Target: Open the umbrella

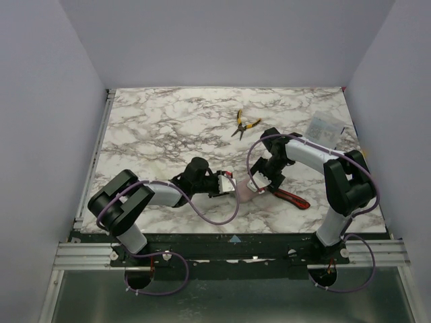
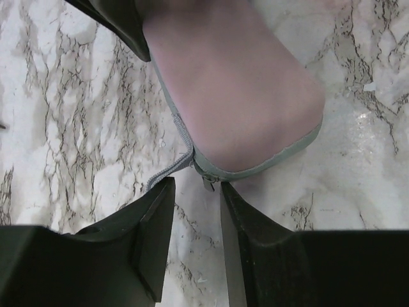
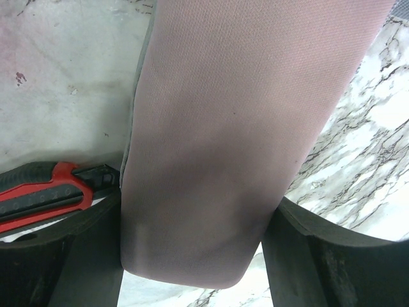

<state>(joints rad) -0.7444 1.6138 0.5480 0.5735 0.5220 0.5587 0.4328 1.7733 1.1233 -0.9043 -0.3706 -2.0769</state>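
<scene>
The umbrella, a pale pink oblong capsule case point(image 1: 244, 190) with a grey zipper, lies between the two arms. My right gripper point(image 1: 259, 183) is shut on the case, its fingers pressing both sides in the right wrist view point(image 3: 195, 211), where the case point(image 3: 236, 128) fills the middle. My left gripper point(image 1: 229, 183) is open at the case's end. In the left wrist view, the gripper point(image 2: 197, 188) has its tips just short of the small zipper pull point(image 2: 209, 182) on the case point(image 2: 243, 96), not closed on it.
A red-and-black utility knife point(image 1: 291, 198) lies right of the case, also in the right wrist view point(image 3: 45, 192). Yellow-handled pliers point(image 1: 244, 124) lie farther back. A clear plastic item point(image 1: 323, 128) sits at the back right. Walls enclose the marble table point(image 1: 155, 128).
</scene>
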